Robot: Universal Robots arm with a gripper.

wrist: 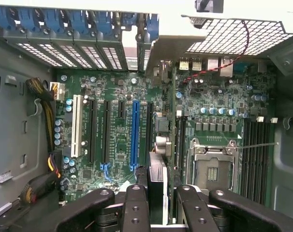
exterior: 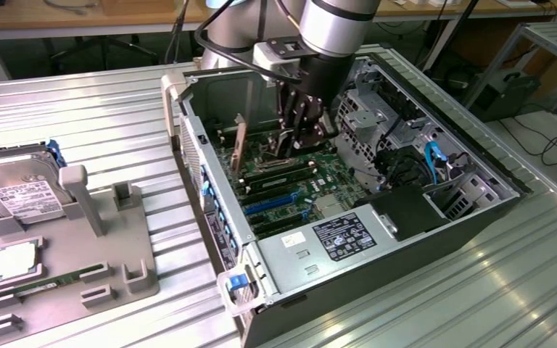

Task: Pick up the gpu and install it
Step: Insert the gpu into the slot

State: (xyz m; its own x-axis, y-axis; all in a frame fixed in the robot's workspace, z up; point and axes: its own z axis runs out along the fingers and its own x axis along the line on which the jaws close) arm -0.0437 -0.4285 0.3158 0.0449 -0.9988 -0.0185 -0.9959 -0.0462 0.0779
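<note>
The gpu point(wrist: 158, 159) stands on edge between the gripper's fingers point(wrist: 136, 205), seen end-on in the wrist view as a thin dark card running from the fingers toward the pale bracket strip near the case's rear slots. In the exterior view it sits in the upper middle of the frame, a dark card point(exterior: 303, 119) hanging below the gripper point(exterior: 306, 138) inside the open computer case point(exterior: 481, 199). The gripper is clamped on the gpu, its black fingers pressed against both flat sides of the card.

Below the card lies the green motherboard point(wrist: 115, 96), with a blue expansion slot point(wrist: 135, 130) just beside the card's lower edge, black slots and a white slot point(wrist: 77, 125) further off. Whether the card's edge already sits in a slot I cannot tell. The bare CPU socket point(wrist: 212, 169) lies on the card's other side, with memory slots point(wrist: 255, 150) beyond it. Blue slot latches point(wrist: 64, 21) line the case's rear wall.

In the exterior view the case lies on its side on a ribbed metal table point(exterior: 85, 123), with the power supply point(exterior: 332, 243) at the lower middle of the frame. At the lower left of the frame a grey fixture tray point(exterior: 114, 254) holds a silver hard drive point(exterior: 22, 192) and a narrow green memory stick point(exterior: 56, 283), well apart from the case.
</note>
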